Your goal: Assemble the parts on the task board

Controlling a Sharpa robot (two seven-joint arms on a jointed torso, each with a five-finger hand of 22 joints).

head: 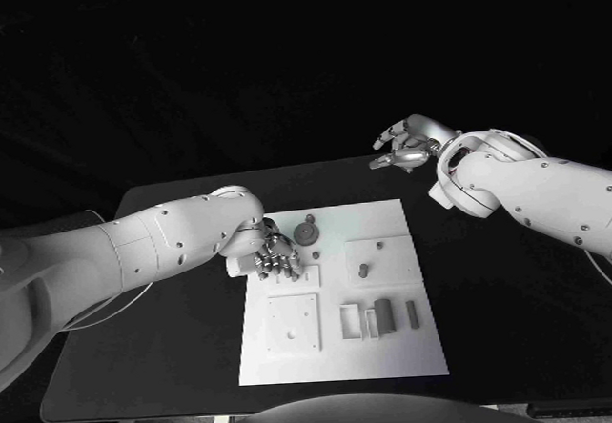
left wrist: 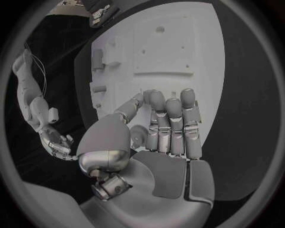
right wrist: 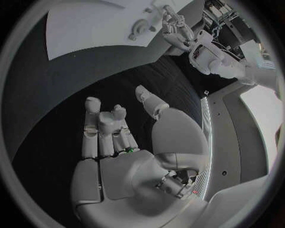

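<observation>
The white task board [head: 397,355] lies in the middle of the black table. My left hand [head: 273,258] hovers low over its far left part, fingers [left wrist: 172,118] held together and pointing down at the board [left wrist: 178,28], thumb apart, nothing plainly in its grasp. A round grey gear-like part [head: 307,233] stands on the board just beside that hand; the right wrist view shows this part [right wrist: 140,26] next to the left hand [right wrist: 174,26]. My right hand [head: 410,145] is raised beyond the table's far right edge, fingers [right wrist: 98,126] spread and empty.
A raised square plate with holes [head: 294,322] sits on the board's near left. A small peg [head: 364,268] stands mid-board. A bracket [head: 351,321], a dark block [head: 383,314] and a short pin [head: 411,311] lie at the near right. Bare black table [head: 517,305] surrounds the board.
</observation>
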